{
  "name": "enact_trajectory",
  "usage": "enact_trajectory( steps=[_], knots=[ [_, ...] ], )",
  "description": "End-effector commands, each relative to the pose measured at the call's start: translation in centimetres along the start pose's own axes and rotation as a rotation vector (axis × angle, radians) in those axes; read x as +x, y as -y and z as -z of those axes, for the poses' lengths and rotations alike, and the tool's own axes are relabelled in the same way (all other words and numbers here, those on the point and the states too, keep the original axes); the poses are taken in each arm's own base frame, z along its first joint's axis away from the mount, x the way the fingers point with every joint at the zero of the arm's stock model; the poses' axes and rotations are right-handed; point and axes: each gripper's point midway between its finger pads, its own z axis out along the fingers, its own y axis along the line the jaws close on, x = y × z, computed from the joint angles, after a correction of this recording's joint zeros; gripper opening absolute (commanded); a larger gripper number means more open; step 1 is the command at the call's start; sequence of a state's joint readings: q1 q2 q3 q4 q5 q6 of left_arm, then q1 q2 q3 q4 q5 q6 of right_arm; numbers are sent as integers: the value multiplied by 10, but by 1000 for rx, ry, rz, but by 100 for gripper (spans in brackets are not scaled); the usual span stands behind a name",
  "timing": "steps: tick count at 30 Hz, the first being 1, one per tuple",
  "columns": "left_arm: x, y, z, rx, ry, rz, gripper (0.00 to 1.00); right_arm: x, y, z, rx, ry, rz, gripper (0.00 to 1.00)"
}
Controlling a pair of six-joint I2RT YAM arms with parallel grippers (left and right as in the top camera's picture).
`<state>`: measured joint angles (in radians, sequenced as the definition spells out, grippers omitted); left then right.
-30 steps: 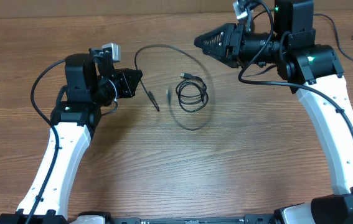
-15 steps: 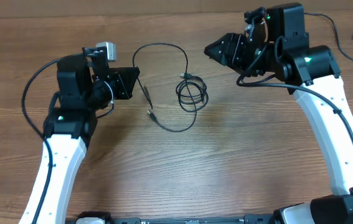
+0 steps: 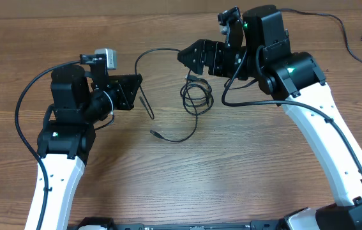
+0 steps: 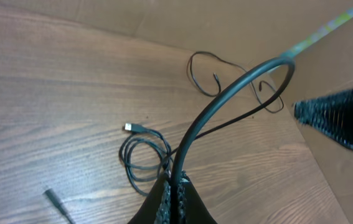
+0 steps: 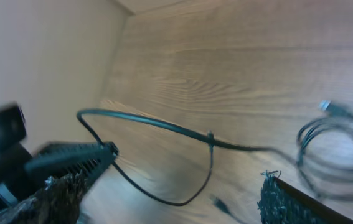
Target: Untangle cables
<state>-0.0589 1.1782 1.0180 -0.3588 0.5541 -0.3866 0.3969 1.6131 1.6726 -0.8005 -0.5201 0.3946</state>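
Overhead view of a wooden table (image 3: 244, 172) with two white-and-black robot arms. At the left, the left claw (image 3: 139, 86) points toward 3 o'clock, its fingers pressed together on a long loose cable (image 4: 226, 89). From the pinch, the thin black cord arches up and away toward 1 o'clock, then sweeps down across the wood in a wide open curve. It ends in a small free plug (image 3: 154, 133) lying at about 5 o'clock from the left claw. Near the middle of the table, inside that curve, a coiled cable (image 3: 196, 97) lies flat in a small bundle of loops (one flat connector sticks out at its 11 o'clock edge). The bundle is at 3 o'clock from the left claw. Over the coil, at about its 12 o'clock, hangs the right claw (image 3: 184, 56), reaching in from the right with its fingers spread wide and nothing between them.
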Motion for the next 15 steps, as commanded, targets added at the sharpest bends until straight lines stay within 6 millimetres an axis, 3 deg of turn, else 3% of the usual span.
enact_trajectory(
  steps=[1, 5, 15],
  knots=[
    [-5, 13, 8, 33, 12, 3, 4, -3, 0, 6, 44, 16, 331, 91],
    [3, 10, 8, 19, -21, 100, 4, 7, 17, -4, 83, -49, 564, 97],
    [18, 30, 11, 135, -107, 166, 4, 15, 39, -44, 78, -128, 745, 99]
  ],
)
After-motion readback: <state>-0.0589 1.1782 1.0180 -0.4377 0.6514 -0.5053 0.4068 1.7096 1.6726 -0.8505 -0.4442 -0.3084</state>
